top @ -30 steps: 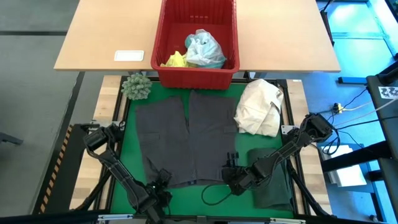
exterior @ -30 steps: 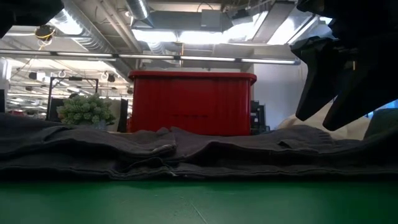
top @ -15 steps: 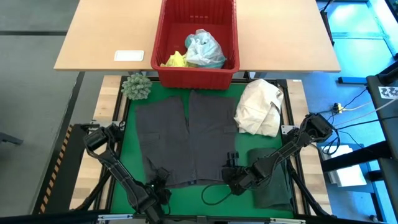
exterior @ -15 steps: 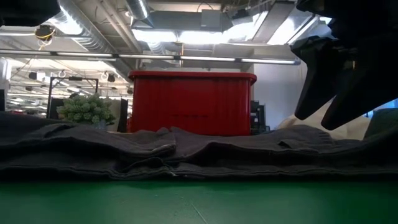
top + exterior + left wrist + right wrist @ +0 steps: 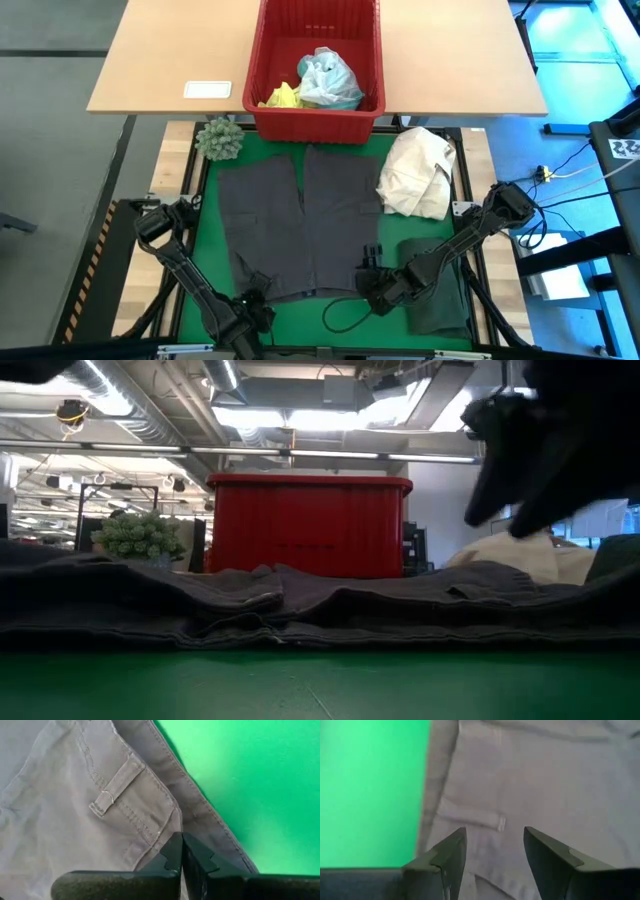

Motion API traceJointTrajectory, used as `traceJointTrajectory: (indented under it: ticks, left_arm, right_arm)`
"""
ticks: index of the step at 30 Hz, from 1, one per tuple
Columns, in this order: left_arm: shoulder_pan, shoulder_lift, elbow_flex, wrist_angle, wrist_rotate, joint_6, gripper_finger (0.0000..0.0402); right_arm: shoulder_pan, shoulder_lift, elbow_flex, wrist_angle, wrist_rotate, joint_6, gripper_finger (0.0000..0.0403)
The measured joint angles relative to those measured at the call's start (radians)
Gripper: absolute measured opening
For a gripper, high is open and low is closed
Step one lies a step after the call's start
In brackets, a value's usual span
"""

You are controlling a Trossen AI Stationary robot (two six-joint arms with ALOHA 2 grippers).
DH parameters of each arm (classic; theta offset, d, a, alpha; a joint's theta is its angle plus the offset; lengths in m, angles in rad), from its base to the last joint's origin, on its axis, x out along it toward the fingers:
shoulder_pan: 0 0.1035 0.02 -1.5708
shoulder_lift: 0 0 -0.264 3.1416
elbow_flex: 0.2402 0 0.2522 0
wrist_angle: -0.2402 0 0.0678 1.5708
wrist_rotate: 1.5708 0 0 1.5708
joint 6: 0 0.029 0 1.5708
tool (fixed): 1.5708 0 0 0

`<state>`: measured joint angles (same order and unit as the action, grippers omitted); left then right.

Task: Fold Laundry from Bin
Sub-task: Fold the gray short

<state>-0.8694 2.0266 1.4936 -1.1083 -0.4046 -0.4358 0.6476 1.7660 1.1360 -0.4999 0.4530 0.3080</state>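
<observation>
A grey garment (image 5: 300, 220) lies spread flat on the green mat, its waistband toward the near edge. My left gripper (image 5: 258, 292) is shut, its tips at the waistband's edge (image 5: 172, 822) beside a belt loop (image 5: 115, 787). My right gripper (image 5: 368, 268) is open over the waistband's other end, a belt loop (image 5: 470, 816) just ahead of its fingers (image 5: 451, 851). The red bin (image 5: 262, 60) at the far side holds turquoise (image 5: 330, 80) and yellow (image 5: 282, 97) garments. A dark green garment (image 5: 440, 285) lies at the near right. My left gripper's shut fingertips (image 5: 175, 845) stand at the grey garment's waistband edge, coming from the near side. The fingers hide the spot, so I cannot tell whether they touch or pinch the cloth. The cloth around them lies flat on the mat.
A cream-white cloth bundle (image 5: 418, 172) lies right of the grey garment. A green spiky ball (image 5: 220, 138) sits at the mat's far left corner. A white card (image 5: 207, 89) lies on the wooden table left of the bin. A black cable (image 5: 345, 310) loops near the front edge.
My right gripper has shifted a little over the near end of the grey garment; in the low view its dark shape has tipped and its lower end stands higher. The garment has stayed flat.
</observation>
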Motion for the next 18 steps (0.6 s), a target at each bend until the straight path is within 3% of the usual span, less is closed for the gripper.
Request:
traceJointTrajectory:
  ticks: [9, 18]
  left_arm:
    - [-0.002, 0.0, 0.008, -0.003, -0.004, -0.006, 0.0]
    - [-0.002, 0.0, 0.008, -0.008, -0.004, -0.007, 0.0]
  right_arm:
    - [0.02, 0.0, 0.015, 0.008, -0.184, -0.017, 0.0198]
    - [0.084, 0.005, 0.003, 0.009, -0.096, -0.026, 0.0198]
